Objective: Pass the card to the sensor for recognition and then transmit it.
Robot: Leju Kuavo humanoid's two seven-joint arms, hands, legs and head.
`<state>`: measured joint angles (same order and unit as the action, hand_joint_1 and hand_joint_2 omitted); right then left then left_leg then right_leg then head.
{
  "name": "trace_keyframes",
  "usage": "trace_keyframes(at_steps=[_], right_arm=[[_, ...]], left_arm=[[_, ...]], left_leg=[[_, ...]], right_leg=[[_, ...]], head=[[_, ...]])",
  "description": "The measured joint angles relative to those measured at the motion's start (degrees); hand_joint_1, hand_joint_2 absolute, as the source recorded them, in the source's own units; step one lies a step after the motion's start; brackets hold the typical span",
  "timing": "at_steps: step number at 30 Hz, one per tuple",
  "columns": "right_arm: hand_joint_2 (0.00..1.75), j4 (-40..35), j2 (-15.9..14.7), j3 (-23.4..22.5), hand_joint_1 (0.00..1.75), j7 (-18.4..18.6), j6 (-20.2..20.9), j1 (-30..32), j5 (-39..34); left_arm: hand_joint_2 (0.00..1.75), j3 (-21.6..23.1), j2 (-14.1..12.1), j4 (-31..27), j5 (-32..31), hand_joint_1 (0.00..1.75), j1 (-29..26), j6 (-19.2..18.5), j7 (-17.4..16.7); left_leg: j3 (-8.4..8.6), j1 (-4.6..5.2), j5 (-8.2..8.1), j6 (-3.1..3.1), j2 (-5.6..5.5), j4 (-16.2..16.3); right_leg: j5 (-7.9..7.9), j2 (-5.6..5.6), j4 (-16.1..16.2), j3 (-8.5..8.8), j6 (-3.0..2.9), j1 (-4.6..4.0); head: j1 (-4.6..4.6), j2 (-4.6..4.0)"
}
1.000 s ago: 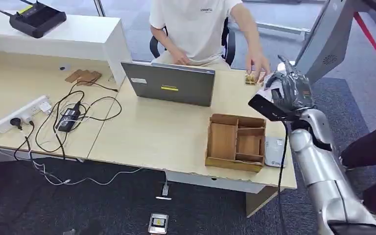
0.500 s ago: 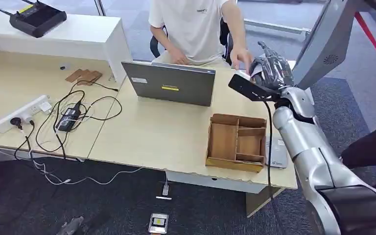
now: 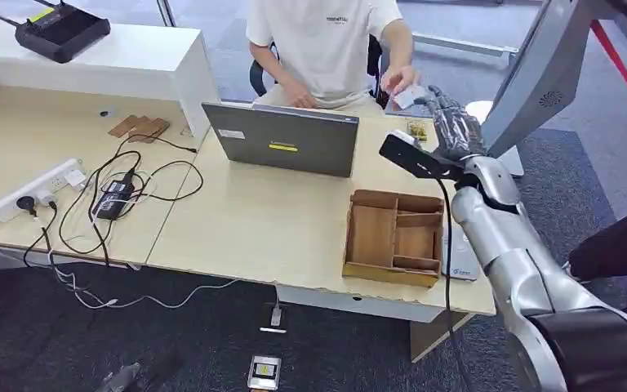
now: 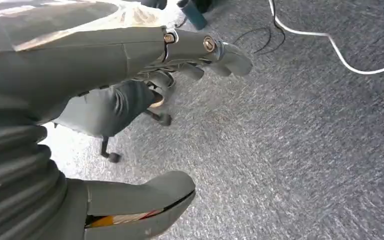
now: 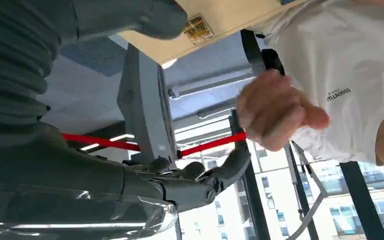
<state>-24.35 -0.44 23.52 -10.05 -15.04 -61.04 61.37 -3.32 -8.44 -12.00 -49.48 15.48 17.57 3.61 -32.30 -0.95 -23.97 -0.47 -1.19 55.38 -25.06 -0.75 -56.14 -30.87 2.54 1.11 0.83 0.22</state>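
The white card (image 3: 408, 96) is pinched in the hand (image 3: 394, 81) of the person seated behind the desk, just beyond the fingertips of my right hand (image 3: 452, 122). That hand is raised over the desk's far right corner, its fingers stretched toward the person. In the right wrist view its fingers (image 5: 200, 182) and thumb (image 5: 150, 17) are spread with nothing between them, and the person's closed hand (image 5: 275, 110) is close by. My left hand (image 4: 105, 60) hangs over grey carpet, fingers extended, holding nothing.
A grey laptop (image 3: 287, 139) stands open in front of the person. A wooden organiser (image 3: 394, 237) sits near the desk's front right, with a flat white device (image 3: 459, 263) beside it. A small gold-patterned item (image 3: 416, 129) lies under my right hand. Cables and a power strip (image 3: 37, 189) lie at the left.
My right hand moved only a little and is still near the person. The white card that was at my hand is now in the person's raised hand.
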Motion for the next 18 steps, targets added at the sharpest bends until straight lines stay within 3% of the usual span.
trace_keyframes(at_steps=[7,12,18], right_arm=[[1.75,-0.04,0.11,-0.15,0.00,-1.75,-0.76,-0.07,-5.41],[1.75,-1.59,-0.13,-2.01,0.00,-4.52,2.12,0.07,-14.55],[1.75,-4.61,-0.61,-3.69,0.00,-4.79,3.72,1.36,-17.48]], left_arm=[[1.75,0.00,-0.02,0.00,0.24,0.00,-0.48,0.24,0.13],[1.75,0.00,-0.07,0.02,0.72,0.00,-0.79,0.31,0.57],[1.75,0.00,-0.11,0.00,0.90,0.00,-1.27,0.33,0.76]], left_leg=[[0.00,0.00,0.00,0.00,0.01,0.00],[0.00,0.00,0.00,0.00,0.01,0.00],[0.01,0.00,0.00,0.00,0.01,0.00]], right_leg=[[0.00,0.00,0.00,0.00,0.00,0.00],[0.00,0.00,0.00,-0.01,0.00,0.00],[0.00,0.00,0.01,-0.01,0.00,0.00]], head=[[0.00,0.00],[0.00,0.00],[0.00,0.00]])
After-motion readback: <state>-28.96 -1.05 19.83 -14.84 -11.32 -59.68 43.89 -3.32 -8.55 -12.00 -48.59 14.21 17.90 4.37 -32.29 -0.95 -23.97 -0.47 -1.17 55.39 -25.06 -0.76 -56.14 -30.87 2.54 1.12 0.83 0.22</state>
